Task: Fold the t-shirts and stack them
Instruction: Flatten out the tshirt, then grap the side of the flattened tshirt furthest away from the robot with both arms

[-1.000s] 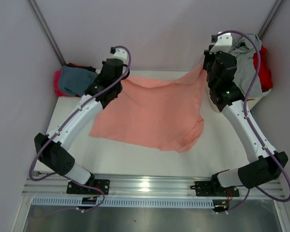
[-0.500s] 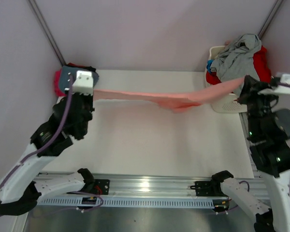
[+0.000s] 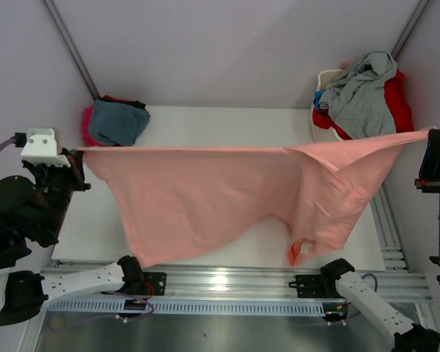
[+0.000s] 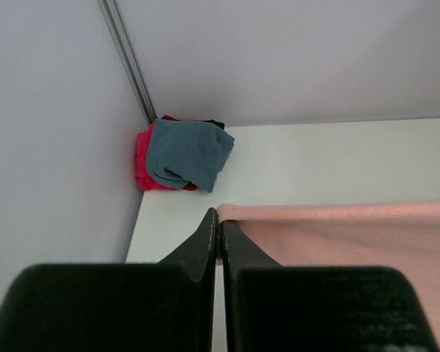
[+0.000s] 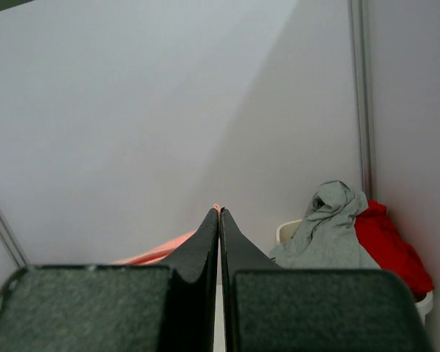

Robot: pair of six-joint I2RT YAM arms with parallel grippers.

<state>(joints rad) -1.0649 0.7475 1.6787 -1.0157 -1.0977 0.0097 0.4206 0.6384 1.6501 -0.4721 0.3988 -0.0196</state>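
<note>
The left fingers (image 4: 215, 224) are pressed together and pinch the upper edge of the salmon-pink t-shirt (image 3: 220, 194) at its left corner, above the left side of the counter (image 3: 227, 121). The right fingers (image 5: 218, 217) are pressed together too, and a thin bit of the pink cloth shows at their tips. In the top view the other end of the shirt runs to the right arm at the right border of the picture.

The shirt hangs in the air between the two arms. Its upper edge is drawn almost straight from left to right, and the body falls below it and hides much of the near part of the counter. On the right side the cloth is bunched and folded over itself. A small white label (image 3: 306, 251) shows near the lowest right part of the shirt. I cannot tell whether the lower hem touches the counter.

In the far left corner lies a small pile, well apart from the hanging shirt: a teal-blue shirt (image 3: 116, 121) on top of a magenta shirt (image 3: 87, 123), with a bit of black cloth (image 3: 136, 104) at the back. In the far right corner stands a white basket (image 3: 325, 79). A grey shirt (image 3: 359, 84) is draped over its top, and a red shirt (image 3: 398, 99) lies just beside the grey one.
</note>
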